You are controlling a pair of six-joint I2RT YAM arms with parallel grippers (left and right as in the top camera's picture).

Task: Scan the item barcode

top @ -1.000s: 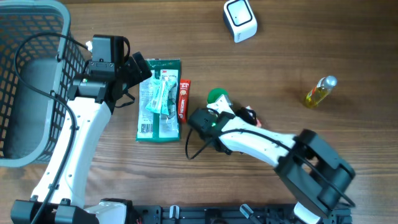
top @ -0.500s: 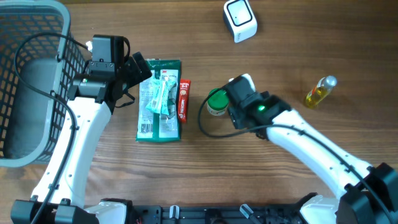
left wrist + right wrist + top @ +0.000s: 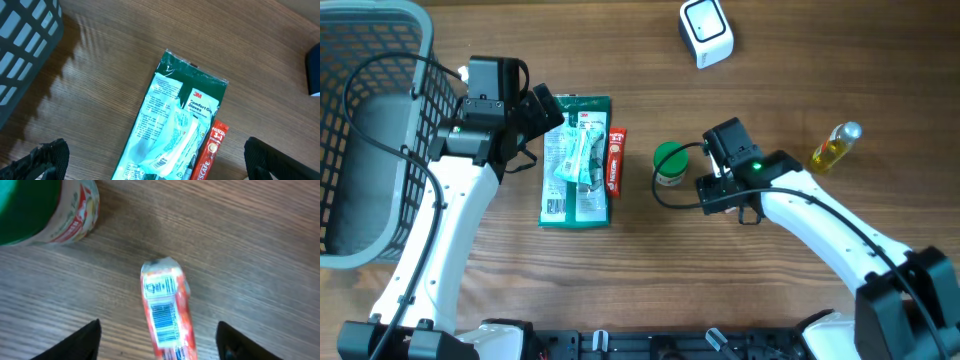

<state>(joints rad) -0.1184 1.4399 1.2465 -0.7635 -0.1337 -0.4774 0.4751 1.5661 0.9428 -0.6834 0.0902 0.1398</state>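
Note:
A small red sachet [image 3: 166, 311] lies flat on the wooden table with its barcode label facing up. My right gripper [image 3: 162, 342] stands open straddling it, the dark fingers [image 3: 82, 341] well clear of it on both sides. In the overhead view the right gripper [image 3: 722, 190] covers the sachet, just right of a green-lidded jar [image 3: 669, 161]. The white scanner [image 3: 706, 32] sits at the far edge. My left gripper [image 3: 160, 167] is open above a green glove packet [image 3: 177, 125] and a red Nescafe stick [image 3: 210, 150], holding nothing.
A grey mesh basket [image 3: 370, 130] fills the left side, beside the left arm. A yellow bottle [image 3: 834, 147] stands at the right. The jar [image 3: 47, 207] stands close to the sachet's far end in the right wrist view.
The right gripper has turned in place to the right of the jar, and its jaws have opened wider. The left arm has not moved.

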